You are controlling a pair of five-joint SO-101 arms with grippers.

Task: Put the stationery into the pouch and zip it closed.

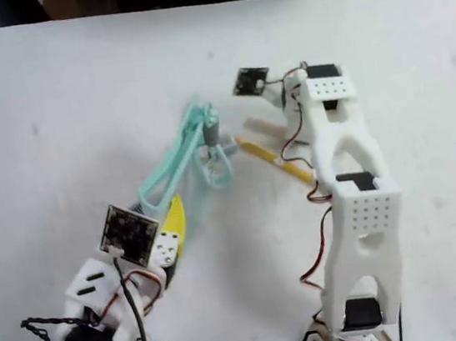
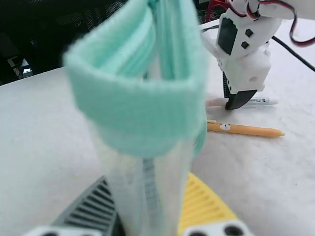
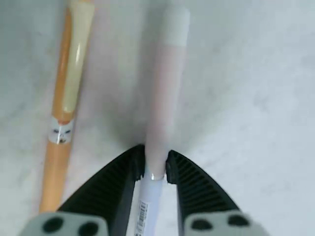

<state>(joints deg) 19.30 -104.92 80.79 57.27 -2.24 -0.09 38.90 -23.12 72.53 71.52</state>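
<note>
So the pouch (image 1: 178, 162) is a floppy thing, mint green fabric edging with see-through sides. I reckon it'll sag or fold wherever it isn't supported, so the stiffer green band by the zip looks like a better hold than the clear panel. The left end effector (image 2: 147, 209) has one end pinched tight between its grey and yellow jaws, and the rest of the pouch stretches out over the white counter (image 1: 69, 116) toward the pens. Over there the right end effector (image 3: 155, 164) is closed to a narrow gap, both black jaws pressed against the pale pink pen (image 3: 165, 98), which seems to lie flat on the counter. The orange pen (image 3: 66, 113) sits just beside it, roughly parallel, not touching. Both pens look light, rigid and smooth, and the pinch seems to sit near the middle of the pink one, so my guess is it shouldn't swivel much once lifted. A hold near the middle should carry steadier.
</note>
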